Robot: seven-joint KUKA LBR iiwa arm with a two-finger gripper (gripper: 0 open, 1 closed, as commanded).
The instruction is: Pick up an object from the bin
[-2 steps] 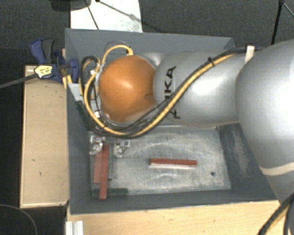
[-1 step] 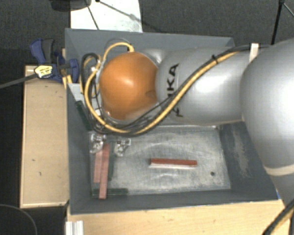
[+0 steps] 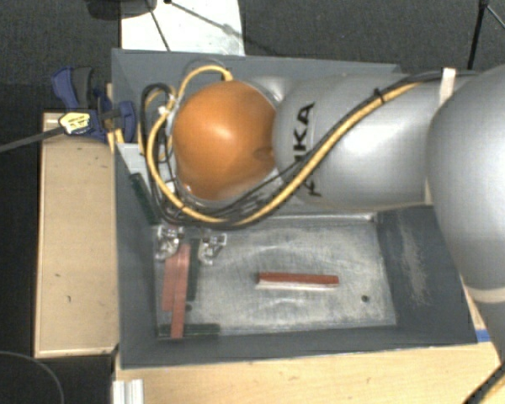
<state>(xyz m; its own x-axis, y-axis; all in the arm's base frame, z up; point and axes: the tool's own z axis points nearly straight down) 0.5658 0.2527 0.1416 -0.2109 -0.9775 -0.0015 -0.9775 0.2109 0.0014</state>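
Note:
My gripper [image 3: 188, 247] hangs under the orange wrist cover at the bin's left side. Its two metal fingertips [image 3: 166, 245] stand apart, open. Between them lies the upper end of a flat reddish-brown stick [image 3: 178, 297], which runs along the left wall toward the near edge. I cannot tell whether the fingertips touch it. A second reddish-brown bar [image 3: 296, 281], with a pale lower edge, lies crosswise on the bin floor to the right of the gripper, well apart from it.
A dark green strip [image 3: 192, 331] lies along the near-left corner beside the stick's lower end. The big silver arm reaches in from the right and covers the far half of the bin.

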